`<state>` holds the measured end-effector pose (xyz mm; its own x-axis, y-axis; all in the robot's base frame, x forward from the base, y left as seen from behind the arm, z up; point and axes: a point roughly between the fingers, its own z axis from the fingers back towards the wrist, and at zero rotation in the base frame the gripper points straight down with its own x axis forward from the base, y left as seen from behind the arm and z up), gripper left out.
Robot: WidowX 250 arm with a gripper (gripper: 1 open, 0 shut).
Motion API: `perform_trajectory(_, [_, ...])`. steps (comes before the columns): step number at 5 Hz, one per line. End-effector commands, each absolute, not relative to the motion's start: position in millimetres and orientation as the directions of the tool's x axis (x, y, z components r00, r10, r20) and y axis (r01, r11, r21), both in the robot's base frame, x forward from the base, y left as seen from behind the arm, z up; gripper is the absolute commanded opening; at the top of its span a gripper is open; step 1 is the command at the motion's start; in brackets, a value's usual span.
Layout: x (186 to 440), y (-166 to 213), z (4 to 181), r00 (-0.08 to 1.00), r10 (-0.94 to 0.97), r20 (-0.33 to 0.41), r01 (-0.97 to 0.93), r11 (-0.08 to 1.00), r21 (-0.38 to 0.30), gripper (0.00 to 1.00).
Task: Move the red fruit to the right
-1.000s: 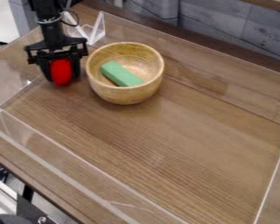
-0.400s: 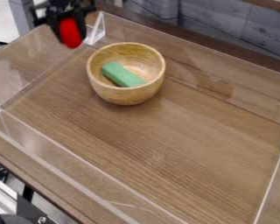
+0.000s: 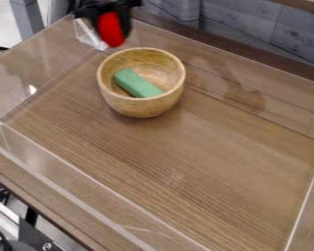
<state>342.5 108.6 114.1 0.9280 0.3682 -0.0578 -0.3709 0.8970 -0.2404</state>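
Note:
The red fruit (image 3: 111,27) hangs in the air at the top left of the camera view, above and behind the wooden bowl (image 3: 141,82). My gripper (image 3: 110,18) is shut on it from above, its black fingers on either side of the fruit; most of the arm is cut off by the top edge. The fruit is well clear of the table. The bowl stands left of the table's middle and holds a flat green piece (image 3: 137,84).
A clear plastic wall (image 3: 28,59) rims the wooden table (image 3: 186,167) on the left, front and right. Grey boards run along the back. Dark gear sits at the bottom left corner (image 3: 16,230).
The gripper closed on the red fruit where it lay left of the bowl, lifted it off the table and carried it up and to the right, to above the bowl's far rim.

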Motion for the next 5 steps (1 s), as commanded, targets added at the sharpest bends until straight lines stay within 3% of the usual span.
perform_trajectory(1, [354,80,145.1,0.974,0.227,0.029,-0.212,0.945,-0.249,0.00])
perform_trajectory(2, [354,42,140.7,0.995,0.092,0.024,-0.083,0.964,-0.253,0.00])
perform_trajectory(5, [331,-38,157.4,1.000,0.000,0.019,0.005,0.961,-0.276,0.00])
